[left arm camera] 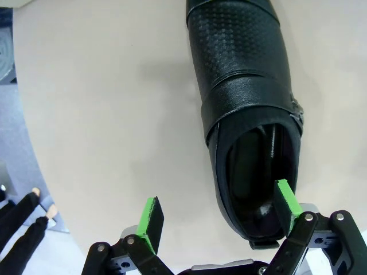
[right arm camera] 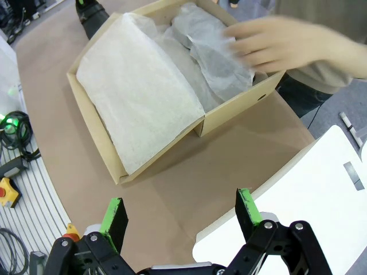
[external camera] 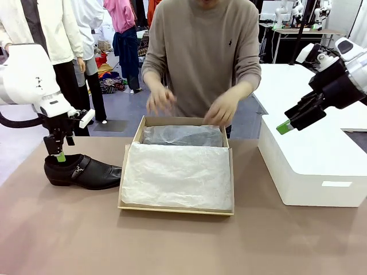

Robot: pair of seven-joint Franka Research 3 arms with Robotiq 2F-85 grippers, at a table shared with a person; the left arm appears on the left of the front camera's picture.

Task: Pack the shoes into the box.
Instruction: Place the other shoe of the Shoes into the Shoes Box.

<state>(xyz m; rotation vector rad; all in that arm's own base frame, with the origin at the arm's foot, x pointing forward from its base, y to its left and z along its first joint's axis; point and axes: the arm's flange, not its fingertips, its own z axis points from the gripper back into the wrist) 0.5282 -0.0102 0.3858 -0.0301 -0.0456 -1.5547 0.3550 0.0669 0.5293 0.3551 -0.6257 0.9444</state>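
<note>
One glossy black shoe [external camera: 83, 171] lies on the table left of the box, toe pointing toward the box. My left gripper [external camera: 59, 156] hangs open just over its heel end. In the left wrist view one green pad [left arm camera: 287, 200] stands over the opening of the shoe [left arm camera: 241, 86] and the other pad [left arm camera: 150, 216] is outside it, over bare table. The brown cardboard box [external camera: 231, 172] lies open mid-table, lined with white tissue paper [external camera: 178, 175]. A person's hands [external camera: 221, 109] work at the tissue at its far end. My right gripper [external camera: 289, 123] is open, raised over the white block.
A large white block [external camera: 312, 160] stands right of the box [right arm camera: 103, 132] and reaches under my right gripper [right arm camera: 180, 212]. The person stands at the far table edge behind the box. Bare table lies in front of the box and the shoe.
</note>
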